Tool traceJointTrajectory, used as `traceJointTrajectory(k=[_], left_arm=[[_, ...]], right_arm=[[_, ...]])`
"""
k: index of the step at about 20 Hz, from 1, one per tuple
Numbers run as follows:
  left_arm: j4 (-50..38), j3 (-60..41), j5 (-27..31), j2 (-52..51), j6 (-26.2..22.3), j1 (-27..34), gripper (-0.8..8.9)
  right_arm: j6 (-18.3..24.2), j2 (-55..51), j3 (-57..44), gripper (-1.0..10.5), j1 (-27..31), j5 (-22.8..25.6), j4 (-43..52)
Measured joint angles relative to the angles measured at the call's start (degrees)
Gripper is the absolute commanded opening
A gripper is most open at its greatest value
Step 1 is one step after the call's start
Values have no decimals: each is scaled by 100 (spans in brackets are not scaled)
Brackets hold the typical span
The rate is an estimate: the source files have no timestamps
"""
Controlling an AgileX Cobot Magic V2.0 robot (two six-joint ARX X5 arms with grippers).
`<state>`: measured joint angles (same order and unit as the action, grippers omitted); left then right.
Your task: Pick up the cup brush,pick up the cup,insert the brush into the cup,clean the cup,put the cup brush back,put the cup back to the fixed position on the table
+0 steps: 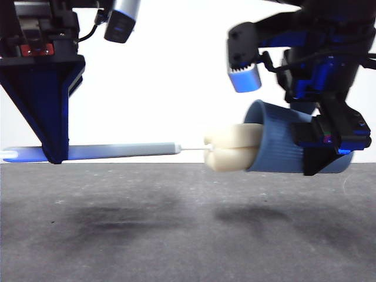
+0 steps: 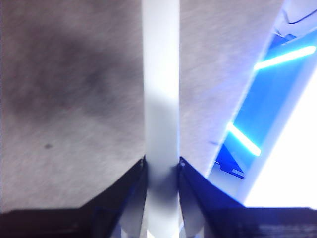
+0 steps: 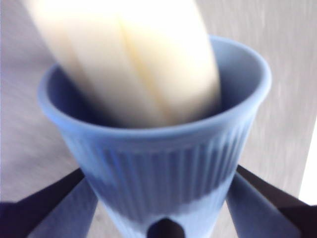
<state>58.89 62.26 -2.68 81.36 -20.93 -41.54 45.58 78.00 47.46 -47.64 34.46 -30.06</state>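
1. Step in hand: I judge this to be the insertion or cleaning step. The cup brush (image 1: pixel 147 149), a long slim grey-blue handle with a white tip and a cream-yellow lobed sponge head, lies level in the air above the desk, and its sponge head (image 1: pixel 234 149) sits partly inside the mouth of the cup.
2. The left tool (image 1: pixel 56 150) is clamped on the brush handle (image 2: pixel 161 124) near its far end; in the left wrist view both jaws press against the handle's sides.
3. The right tool (image 1: pixel 326 150) grips the cup (image 1: pixel 276 141), a blue ribbed plastic tumbler without handle, tipped on its side with its mouth toward the brush. In the right wrist view the jaws bear on the ribbed wall (image 3: pixel 163 168) near the base.
4. Next move, as I judge it: I keep both axes aligned and work the sponge deeper along the inner wall, holding both grips firm so neither item twists.
5. Surface: the desk (image 1: pixel 176 229) is flat, dark grey and matte, with faint dark smudges below the held items. Both items hang clear of it.
6. Room: behind the desk I see only a bright white background.
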Motion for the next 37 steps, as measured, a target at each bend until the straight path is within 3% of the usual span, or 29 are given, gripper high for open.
traceJointTrajectory(k=[7,9,11,16,20,26,29,37], left_arm=[[-236,0,-52,0,181,719,-8],[-498,0,-57,0,452,909,-9],[-859,0,-59,0,920,1106,-9],[-2238,0,-48,20,2741,1523,-9],[-2813,11,-48,492,3803,1587,-9],[-3300,11,-48,1628,4409,1589,-9],[-3753,11,-44,1873,4463,1589,-9],[-3901,11,17,2159,4498,1631,8]], right_arm=[[-1038,-586,0,-17,741,-13,81],[-1484,-828,15,-17,839,-289,138],[-2048,-1126,33,-17,925,-632,203],[-3410,-2000,44,-17,984,-1362,610],[-4015,-2430,50,-17,984,-1690,918],[-4199,-2538,50,-17,979,-1801,907],[-4256,-2538,50,-17,979,-2072,901],[-4369,-2538,50,-17,979,-2100,890]])
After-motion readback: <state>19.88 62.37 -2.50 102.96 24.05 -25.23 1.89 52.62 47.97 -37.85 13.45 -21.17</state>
